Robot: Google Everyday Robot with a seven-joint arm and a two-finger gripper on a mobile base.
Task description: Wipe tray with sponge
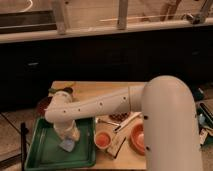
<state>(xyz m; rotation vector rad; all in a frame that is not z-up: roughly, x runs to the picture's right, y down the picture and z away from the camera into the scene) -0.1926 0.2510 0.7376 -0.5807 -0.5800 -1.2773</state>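
A green tray (pixel 45 155) lies at the front left of the wooden table. A pale blue sponge (pixel 67 145) rests on the tray's floor. My gripper (pixel 66 136) hangs down from the white arm (pixel 100 105) and sits right over the sponge, pressing it onto the tray near the tray's middle right. The wrist hides the fingertips.
An orange cup (pixel 103 140) stands just right of the tray. An orange bowl (pixel 138 138) and a plate with food and utensils (pixel 120 120) lie further right. A dark red bowl (pixel 44 104) and green item (pixel 61 91) sit behind the tray. A dark counter stands beyond.
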